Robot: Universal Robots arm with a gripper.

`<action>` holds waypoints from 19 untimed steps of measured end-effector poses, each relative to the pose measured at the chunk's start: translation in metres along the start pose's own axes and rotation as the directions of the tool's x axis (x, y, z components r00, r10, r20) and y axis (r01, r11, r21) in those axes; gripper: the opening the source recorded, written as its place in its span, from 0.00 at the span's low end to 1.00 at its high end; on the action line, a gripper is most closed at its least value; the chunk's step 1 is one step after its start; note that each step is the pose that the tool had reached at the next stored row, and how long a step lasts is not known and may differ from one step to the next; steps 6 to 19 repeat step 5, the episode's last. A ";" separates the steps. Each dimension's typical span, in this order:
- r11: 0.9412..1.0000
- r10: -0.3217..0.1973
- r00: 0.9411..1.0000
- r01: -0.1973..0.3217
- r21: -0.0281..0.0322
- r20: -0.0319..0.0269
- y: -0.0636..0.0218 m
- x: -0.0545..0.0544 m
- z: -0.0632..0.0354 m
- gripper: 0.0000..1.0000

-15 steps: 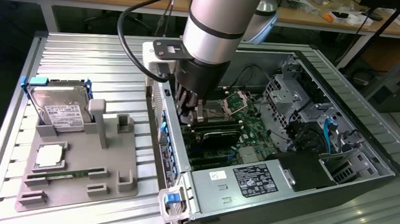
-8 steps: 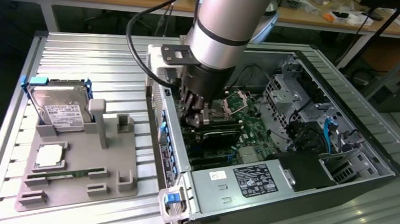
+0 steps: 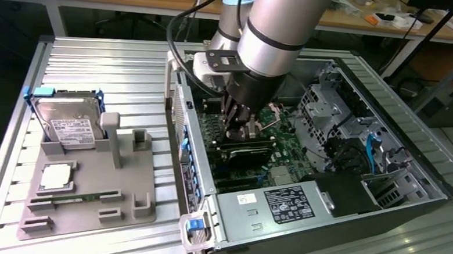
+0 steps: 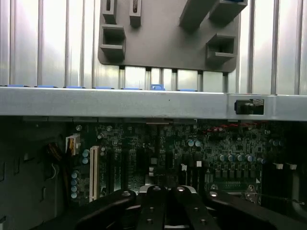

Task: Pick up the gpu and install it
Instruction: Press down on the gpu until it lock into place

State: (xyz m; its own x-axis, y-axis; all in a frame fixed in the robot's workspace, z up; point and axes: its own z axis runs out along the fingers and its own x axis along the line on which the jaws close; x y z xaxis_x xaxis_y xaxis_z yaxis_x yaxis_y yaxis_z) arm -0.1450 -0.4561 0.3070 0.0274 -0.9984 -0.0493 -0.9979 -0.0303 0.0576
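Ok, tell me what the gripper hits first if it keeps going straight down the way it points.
Most likely the gpu. The shut gripper points down into the open computer case, right over the card's black shroud on the motherboard. Whether it already touches the card is unclear.

The arm (image 3: 275,25) enters from the top centre of the exterior view and slants down toward the middle of the frame, its thick silver segment ringed by a black band. Black cables loop off its upper left side. Below the silver segment sits a black wrist section with a pale bracket on its left. The gripper (image 3: 242,129) points straight down just above the centre of the frame, its dark fingers drawn tightly together. In the wrist view the gripper (image 4: 165,194) fills the lower centre, its black linkages converging with no gap between them.
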 end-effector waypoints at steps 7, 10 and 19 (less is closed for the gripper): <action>1.000 0.000 1.000 0.000 0.000 0.002 -0.0001 0.000 0.0000 0.11; 1.000 0.000 1.000 0.000 0.000 0.002 -0.0001 0.000 0.0000 0.11; 1.000 0.000 1.000 0.000 0.000 0.002 -0.0001 0.000 0.0000 0.11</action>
